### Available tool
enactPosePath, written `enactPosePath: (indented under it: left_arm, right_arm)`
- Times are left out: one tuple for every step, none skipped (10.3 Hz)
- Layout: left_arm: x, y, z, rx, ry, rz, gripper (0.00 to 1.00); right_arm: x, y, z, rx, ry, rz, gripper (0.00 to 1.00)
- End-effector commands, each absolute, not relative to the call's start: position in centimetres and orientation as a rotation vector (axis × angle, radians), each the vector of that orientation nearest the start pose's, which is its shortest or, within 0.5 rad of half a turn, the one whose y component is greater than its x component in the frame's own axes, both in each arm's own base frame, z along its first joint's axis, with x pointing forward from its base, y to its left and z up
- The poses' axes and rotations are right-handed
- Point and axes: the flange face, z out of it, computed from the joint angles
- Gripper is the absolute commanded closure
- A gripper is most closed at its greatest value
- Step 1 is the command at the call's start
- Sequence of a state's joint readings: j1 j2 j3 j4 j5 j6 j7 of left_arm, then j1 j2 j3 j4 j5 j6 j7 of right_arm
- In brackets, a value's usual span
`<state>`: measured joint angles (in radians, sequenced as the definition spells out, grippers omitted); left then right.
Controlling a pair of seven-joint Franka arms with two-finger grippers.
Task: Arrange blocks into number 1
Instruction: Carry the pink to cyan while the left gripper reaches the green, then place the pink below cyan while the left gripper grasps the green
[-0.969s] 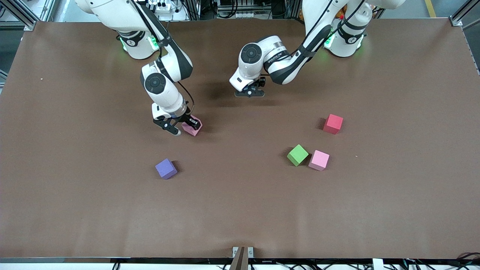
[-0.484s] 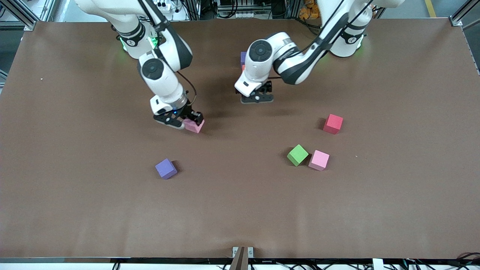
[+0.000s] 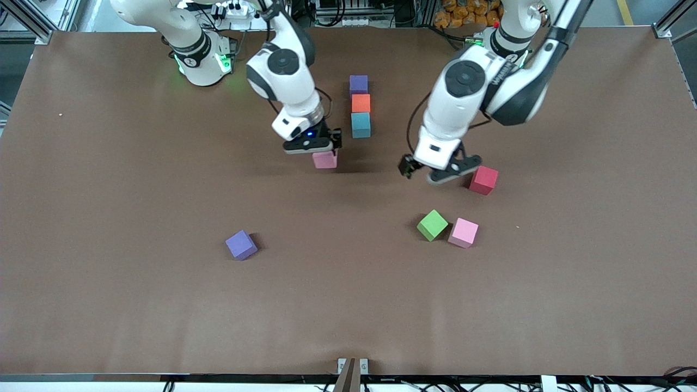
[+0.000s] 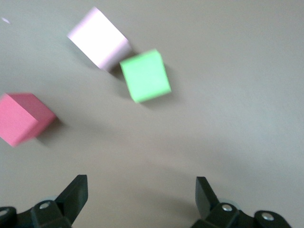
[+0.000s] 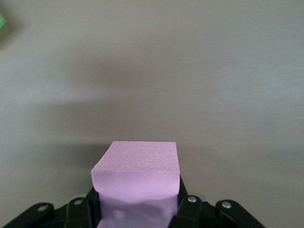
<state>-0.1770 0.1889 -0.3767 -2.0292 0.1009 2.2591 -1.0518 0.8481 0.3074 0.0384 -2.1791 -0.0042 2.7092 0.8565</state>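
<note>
Pink foam shows between the fingers of the right gripper [image 3: 317, 148], which is closed on a pink block [image 3: 325, 159] and holds it up over the table [image 3: 109, 163], beside the near end of a short column. This column has 3 blocks in 1 straight line: a purple block [image 3: 358, 84] closest to the robot bases, an orange block [image 3: 360, 103] touching it, and a light blue block [image 3: 360, 124] at the end nearer to the front camera. I judge the held block is meant as the 4th piece of the number 1.

In the right wrist view the pink cube [image 5: 135, 183] sits square in the jaws, gripped on 2 opposite flat sides.

The left gripper [image 3: 438, 170] is wide open and holds nothing. It hangs high over the table just beside the red block [image 3: 483, 179]; its wrist view shows that block [image 4: 21, 118], the green block [image 4: 145, 76] and a 2nd pink block [image 4: 99, 38] all apart from its fingers [image 4: 76, 192].

A green block [image 3: 432, 225] and the 2nd pink one [image 3: 463, 232] lie almost touching, nearer to the front camera. A 2nd purple block [image 3: 241, 245] lies alone toward the right arm's end.

The cubes look light, soft and matte, so probably they do not slip but may squash a little. Best hold seems across 2 parallel faces at the middle, with fingers aligned to the cube's turn.
</note>
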Motion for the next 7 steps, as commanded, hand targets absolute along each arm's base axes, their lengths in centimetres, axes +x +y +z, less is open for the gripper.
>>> enactPosePath:
  left_arm:
    - [53.6, -27.9, 34.8, -3.071, -0.754, -0.050, 0.00]
    - [54.6, -27.0, 33.2, -3.065, -0.763, -0.019, 0.00]
    - [55.5, -26.7, 32.3, -3.064, -0.814, 0.014, 0.00]
    - [56.2, -26.4, 31.5, -3.061, -0.848, 0.040, 0.00]
    - [56.7, -25.5, 30.3, -3.044, -0.879, 0.067, 0.00]
    - [57.2, -25.1, 29.2, -3.035, -0.904, 0.092, 0.00]
    - [57.8, -25.3, 28.4, -3.038, -0.927, 0.115, 0.00]
  right_arm:
    - [37.1, 50.6, 24.3, -2.984, -0.139, -0.256, 0.48]
    - [36.8, 51.8, 24.0, -2.995, -0.166, -0.261, 0.47]
    - [36.5, 52.5, 23.8, -3.022, -0.184, -0.240, 0.47]
    - [35.9, 53.0, 23.5, -3.046, -0.219, -0.232, 0.47]
    - [34.9, 53.7, 23.4, -3.047, -0.251, -0.229, 0.47]
    - [34.1, 54.1, 23.2, -3.048, -0.272, -0.224, 0.46]
    - [33.2, 54.6, 23.0, -3.049, -0.251, -0.218, 0.44]
